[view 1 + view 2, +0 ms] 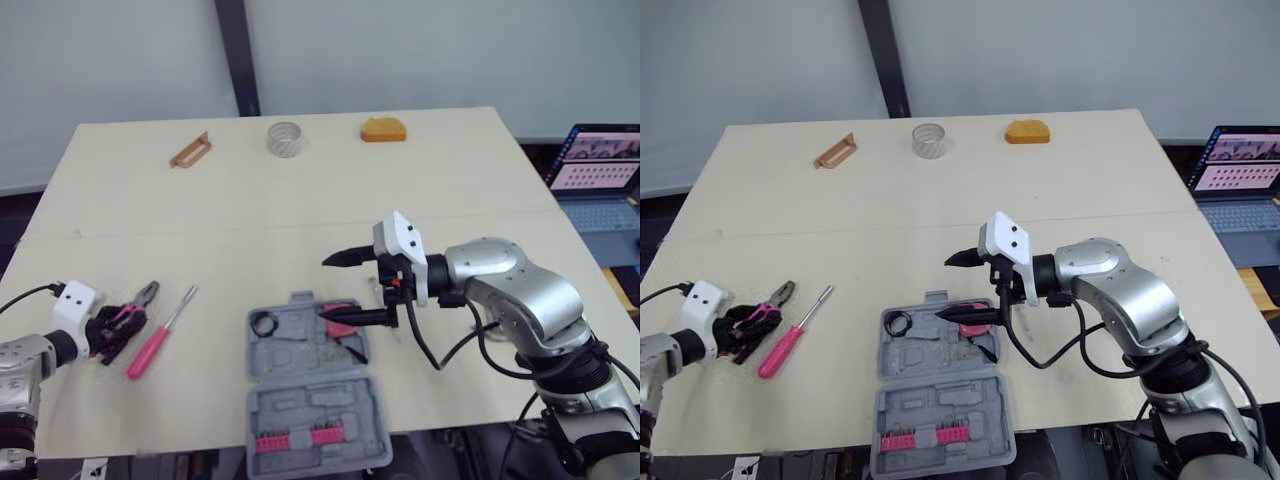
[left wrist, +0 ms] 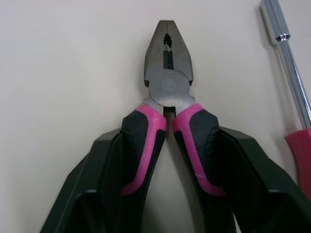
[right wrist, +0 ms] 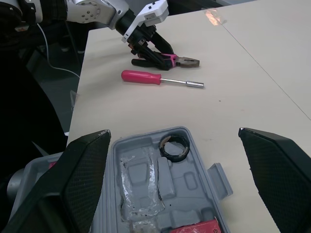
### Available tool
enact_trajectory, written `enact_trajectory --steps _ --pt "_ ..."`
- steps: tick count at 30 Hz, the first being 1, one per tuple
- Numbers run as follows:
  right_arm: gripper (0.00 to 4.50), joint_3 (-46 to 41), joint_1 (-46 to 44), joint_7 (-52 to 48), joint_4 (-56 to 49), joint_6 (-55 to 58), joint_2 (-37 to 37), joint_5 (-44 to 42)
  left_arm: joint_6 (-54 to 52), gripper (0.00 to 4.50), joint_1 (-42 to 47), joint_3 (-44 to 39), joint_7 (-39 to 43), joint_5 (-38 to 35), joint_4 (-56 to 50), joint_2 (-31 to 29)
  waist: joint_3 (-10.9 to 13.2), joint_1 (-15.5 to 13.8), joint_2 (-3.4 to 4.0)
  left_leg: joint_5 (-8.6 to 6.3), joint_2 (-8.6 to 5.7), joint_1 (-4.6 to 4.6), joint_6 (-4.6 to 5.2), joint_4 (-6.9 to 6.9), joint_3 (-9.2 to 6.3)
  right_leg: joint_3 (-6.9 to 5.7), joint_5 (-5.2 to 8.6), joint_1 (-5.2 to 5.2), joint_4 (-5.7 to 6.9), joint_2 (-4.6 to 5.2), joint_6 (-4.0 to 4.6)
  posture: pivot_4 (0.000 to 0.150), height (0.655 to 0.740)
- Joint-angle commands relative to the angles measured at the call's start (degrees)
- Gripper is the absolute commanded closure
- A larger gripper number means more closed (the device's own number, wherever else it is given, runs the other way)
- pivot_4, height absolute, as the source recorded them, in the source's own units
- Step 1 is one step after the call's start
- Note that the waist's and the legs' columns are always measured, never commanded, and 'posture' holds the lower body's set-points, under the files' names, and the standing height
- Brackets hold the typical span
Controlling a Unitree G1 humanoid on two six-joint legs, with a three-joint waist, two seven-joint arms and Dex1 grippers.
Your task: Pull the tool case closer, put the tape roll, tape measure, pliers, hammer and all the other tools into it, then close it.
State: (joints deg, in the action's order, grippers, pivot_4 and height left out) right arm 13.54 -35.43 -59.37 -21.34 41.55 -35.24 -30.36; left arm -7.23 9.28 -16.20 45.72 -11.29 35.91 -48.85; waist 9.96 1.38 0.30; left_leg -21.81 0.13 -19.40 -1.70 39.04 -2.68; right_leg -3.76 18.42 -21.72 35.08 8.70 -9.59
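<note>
grey plastic tool case [image 1: 310, 385] lies open beneath the wide, empty right gripper [image 1: 324, 290]; left of the case the left gripper [image 1: 118, 325] pinches the pink-and-black pliers [image 2: 167, 87] by the handles, and an uneven squeeze could let them slip on lifting.

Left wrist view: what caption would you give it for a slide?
Left gripper clasping the pliers by their pink-and-black handles, a screwdriver alongside.

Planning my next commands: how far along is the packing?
Done: the case sits open at the near edge, holding a black ring and a red tool. In hand: the left gripper is shut on the pliers, lying on the table; the right gripper hangs open over the case. Left: pliers and screwdriver, then closing the case.
</note>
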Motion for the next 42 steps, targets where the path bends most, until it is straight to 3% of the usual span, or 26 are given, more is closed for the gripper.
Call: enact_trajectory --steps 1,14,24,33,42 --pt "0.0 -1.2 -1.0 -0.1 -2.2 -0.4 -0.5 -0.5 -0.1 2.17 -1.1 0.6 -1.5 1.7 1.9 -0.1 0.0 0.0 0.02 0.0 0.0 0.01 0.0 -0.01 0.0 0.0 0.0 0.0 0.01 0.0 0.0 0.15 0.74" --pt "0.0 -3.4 -3.5 -0.9 0.8 -0.8 1.3 -3.0 2.8 2.17 -0.4 -1.7 -0.5 0.4 -0.7 -2.8 0.0 0.2 0.01 0.0 0.02 0.02 -0.01 -0.01 0.01 0.0 0.0 0.0 0.0 -0.01 0.0 0.15 0.74" --pt "0.0 -1.0 -7.0 -3.2 4.0 -5.0 0.8 1.3 -5.2 2.17 2.5 -0.8 8.2 -6.4 -22.5 -4.9 0.1 0.3 -0.4 0.03 0.03 -0.91 -0.06 0.25 -0.07 -0.2 -0.13 -0.84 0.13 0.01 0.13 0.15 0.74" --pt "0.0 6.1 -13.8 -5.5 8.4 -6.5 2.1 7.9 -13.5 2.17 12.7 15.6 14.7 -5.3 -39.3 -1.3 0.2 0.7 -0.37 0.03 0.06 -0.89 -0.06 0.16 0.04 -0.29 -0.13 -0.9 0.14 0.0 0.13 0.15 0.74" --pt "0.0 13.9 -16.9 -4.7 12.4 -6.7 4.1 17.7 -14.0 2.17 21.4 25.2 17.2 -2.7 -41.0 4.6 0.2 1.0 -0.37 0.03 0.05 -0.9 -0.06 0.17 0.06 -0.36 -0.13 -0.98 0.25 0.0 0.14 0.15 0.74"
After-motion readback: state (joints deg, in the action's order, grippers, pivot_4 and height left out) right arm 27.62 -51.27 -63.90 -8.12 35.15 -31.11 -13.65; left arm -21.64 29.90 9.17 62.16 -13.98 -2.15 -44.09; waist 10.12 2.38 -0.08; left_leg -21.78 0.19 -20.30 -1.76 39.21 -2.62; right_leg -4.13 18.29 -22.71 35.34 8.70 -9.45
